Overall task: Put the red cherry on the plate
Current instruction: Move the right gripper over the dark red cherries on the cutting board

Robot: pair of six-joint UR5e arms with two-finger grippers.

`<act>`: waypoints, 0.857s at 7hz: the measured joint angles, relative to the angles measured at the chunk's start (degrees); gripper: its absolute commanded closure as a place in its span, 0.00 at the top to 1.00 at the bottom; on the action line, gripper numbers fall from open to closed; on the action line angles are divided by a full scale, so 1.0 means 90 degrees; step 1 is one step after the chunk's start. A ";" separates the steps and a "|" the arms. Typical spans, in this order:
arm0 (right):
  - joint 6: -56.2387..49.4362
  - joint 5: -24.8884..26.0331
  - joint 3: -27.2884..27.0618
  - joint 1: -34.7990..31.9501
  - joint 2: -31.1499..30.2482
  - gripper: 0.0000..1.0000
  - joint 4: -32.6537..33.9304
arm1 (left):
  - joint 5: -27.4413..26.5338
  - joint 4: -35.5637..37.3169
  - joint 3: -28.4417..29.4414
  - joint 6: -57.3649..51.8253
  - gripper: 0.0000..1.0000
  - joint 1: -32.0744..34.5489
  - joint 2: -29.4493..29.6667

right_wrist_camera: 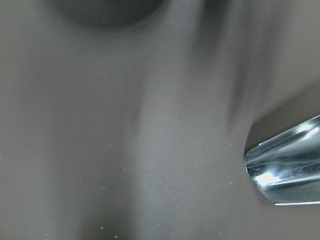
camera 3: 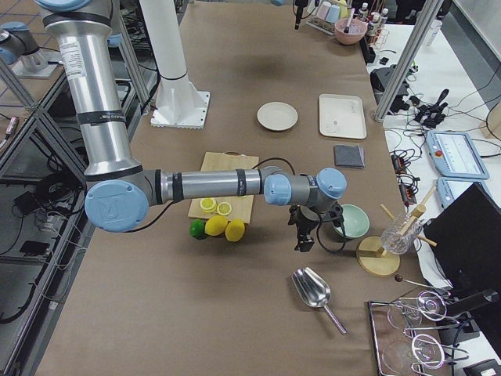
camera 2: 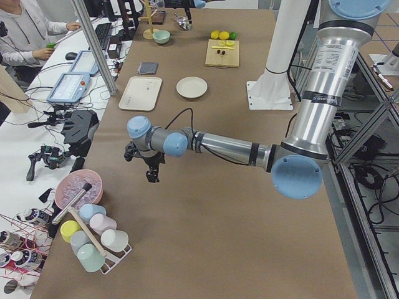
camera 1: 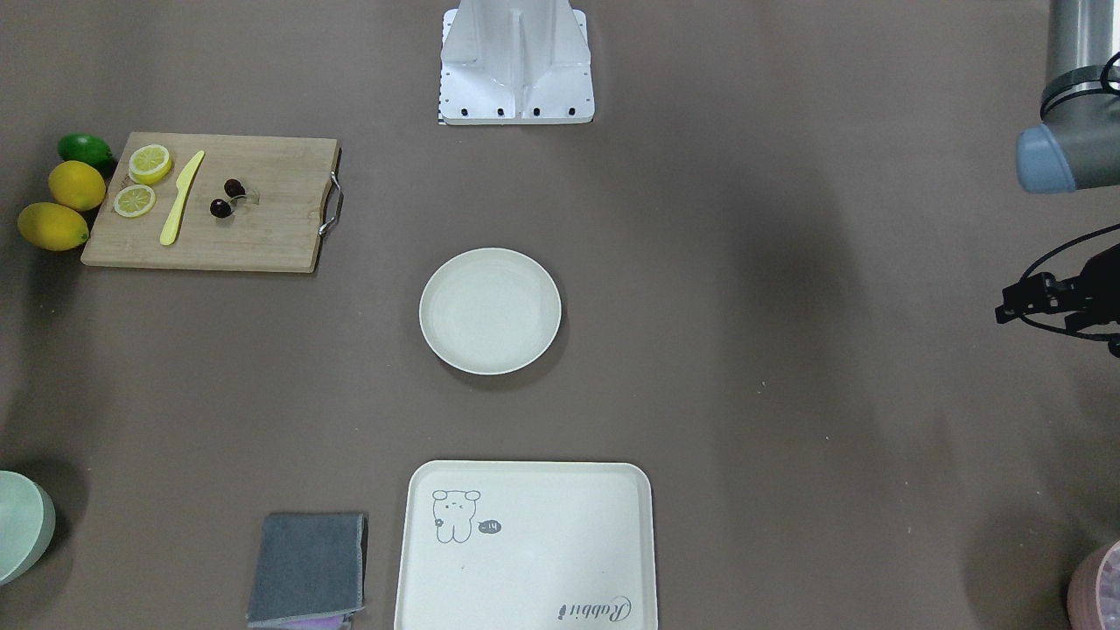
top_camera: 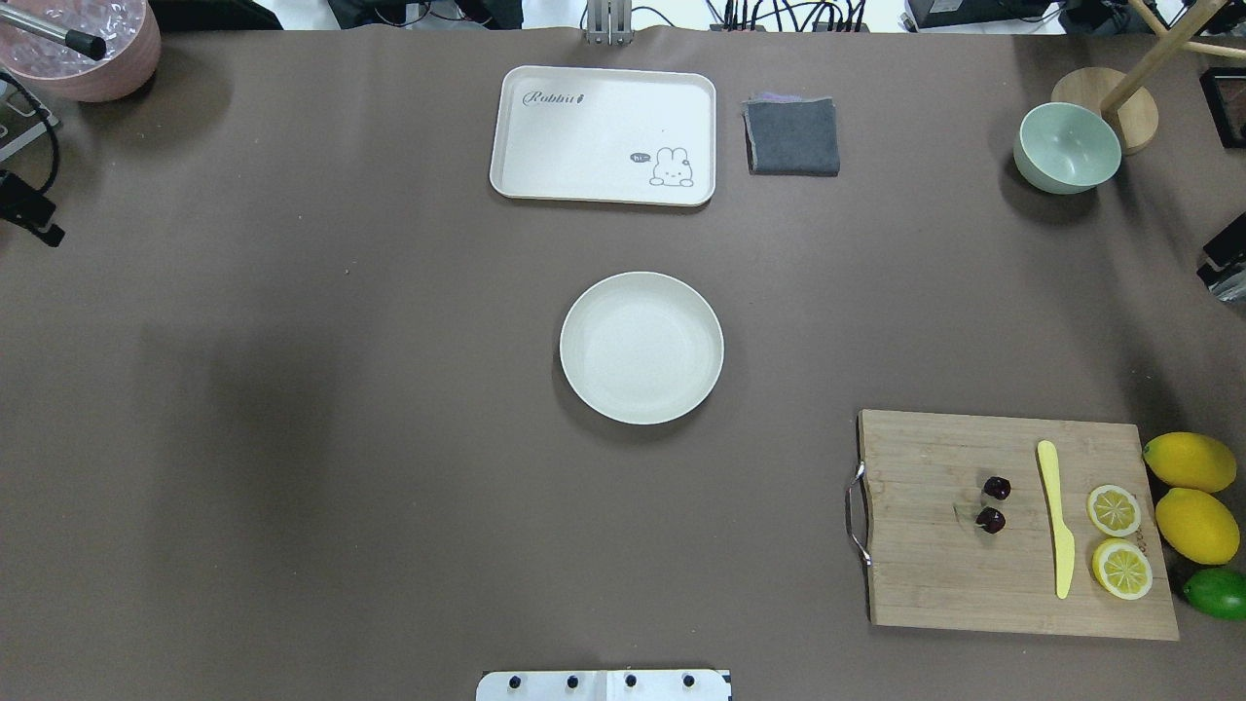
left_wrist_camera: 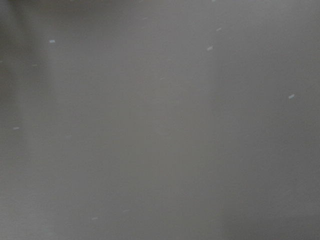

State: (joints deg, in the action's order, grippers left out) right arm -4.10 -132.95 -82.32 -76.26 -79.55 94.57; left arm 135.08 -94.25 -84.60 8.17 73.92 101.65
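Cherry (top_camera: 994, 503) lies on the board (top_camera: 934, 584), four o'clock from the plate (top_camera: 568, 350) overhead. Left end effector (camera 2: 151, 178) and right end effector (camera 3: 304, 243) hang aside, probably parked; both are spread wide.

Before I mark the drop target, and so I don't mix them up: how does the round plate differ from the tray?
The plate is round; the tray is rectangular with rounded corners. The plate is unmarked; the tray bears a rabbit drawing and the word Rabbit. The plate sits mid-table; the tray lies farther from the robot's base. Both are cream-white with raised rims.
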 measured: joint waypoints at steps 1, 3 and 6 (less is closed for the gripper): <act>-0.0002 0.0004 0.0011 0.0003 -0.0005 1.00 0.0000 | -0.0006 0.0010 0.0100 -0.0442 0.98 0.0185 -0.0187; 0.0509 -0.0080 -0.0155 0.0039 -0.0015 1.00 -0.0006 | -0.0007 0.0026 0.0148 -0.0645 0.98 0.0330 -0.0285; 0.3198 -0.0358 -0.1727 0.0874 -0.0166 0.99 0.0059 | 0.0018 0.0170 0.0088 -0.0617 0.98 0.0341 -0.0280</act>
State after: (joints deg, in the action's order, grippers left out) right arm 24.68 -136.17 -97.86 -68.39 -81.04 95.10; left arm 135.25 -92.72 -83.80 2.62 76.99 99.13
